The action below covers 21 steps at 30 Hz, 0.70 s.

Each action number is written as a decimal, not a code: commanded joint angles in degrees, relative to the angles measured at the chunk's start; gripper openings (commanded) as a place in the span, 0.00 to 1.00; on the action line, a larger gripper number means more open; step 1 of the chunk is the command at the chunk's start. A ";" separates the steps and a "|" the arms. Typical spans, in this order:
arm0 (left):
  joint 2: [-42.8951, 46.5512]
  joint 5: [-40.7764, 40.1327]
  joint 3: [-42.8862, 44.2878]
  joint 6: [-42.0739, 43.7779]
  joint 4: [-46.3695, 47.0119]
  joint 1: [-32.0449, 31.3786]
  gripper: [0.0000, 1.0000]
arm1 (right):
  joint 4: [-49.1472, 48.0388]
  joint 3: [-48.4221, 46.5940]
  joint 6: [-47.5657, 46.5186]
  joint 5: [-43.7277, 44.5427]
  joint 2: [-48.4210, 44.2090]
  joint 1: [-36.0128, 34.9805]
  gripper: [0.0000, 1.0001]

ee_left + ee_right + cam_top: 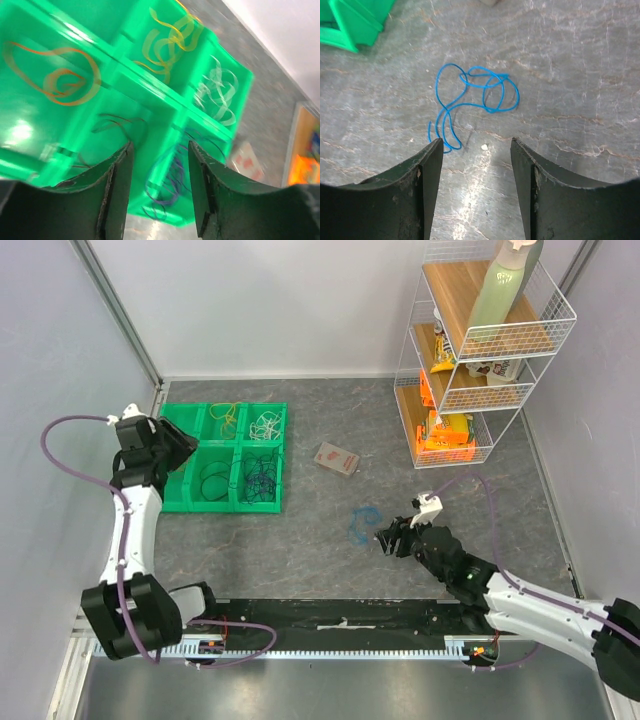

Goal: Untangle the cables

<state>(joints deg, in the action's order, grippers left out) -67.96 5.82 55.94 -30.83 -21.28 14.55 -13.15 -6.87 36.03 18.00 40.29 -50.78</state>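
A green sorting tray [180, 502] at the left holds cables in separate compartments. In the left wrist view these are an orange-red loop [60, 75], a yellow one [170, 40], a white one [217, 90], a thin dark one [120, 125] and a purple bundle [170, 185]. My left gripper [160, 150] hovers over the tray's left side [188, 448], open with nothing between its fingers. A blue cable [475, 100] lies loosely coiled on the grey table [362, 523]. My right gripper [476, 145] stands open just short of it [388, 537], not touching it.
A small pink-and-white packet [337, 458] lies on the table right of the tray. A white wire shelf [480, 350] with a spray bottle and snack packs stands at the back right. Walls close in on the left, back and right.
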 commanded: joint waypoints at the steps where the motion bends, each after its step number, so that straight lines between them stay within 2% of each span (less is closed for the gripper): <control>1: 2.31 21.04 -5.22 -1.78 5.44 -6.08 0.53 | -2.94 -3.32 0.44 0.02 5.39 0.51 0.64; 4: 3.54 21.33 -7.68 1.02 8.87 -21.35 0.53 | -4.51 -4.73 1.67 -1.82 10.49 2.26 0.68; 7: 2.41 21.24 -10.58 -0.54 14.92 -33.67 0.53 | -7.32 -4.29 3.42 -5.68 13.40 5.16 0.69; 12: -10.13 23.00 -11.04 -3.62 23.91 -47.83 0.54 | -11.46 -2.80 5.45 -11.14 14.99 9.64 0.70; 17: -25.70 24.31 -5.68 -6.78 27.85 -52.69 0.54 | -11.99 -0.95 5.98 -13.25 13.06 10.88 0.70; 21: -32.39 25.64 -5.41 -11.26 33.84 -53.39 0.48 | -11.46 0.10 6.24 -13.52 11.04 11.15 0.70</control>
<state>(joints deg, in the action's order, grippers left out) -96.77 29.19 48.05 -36.25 3.66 -38.37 -22.26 -7.86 41.15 6.04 53.28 -40.05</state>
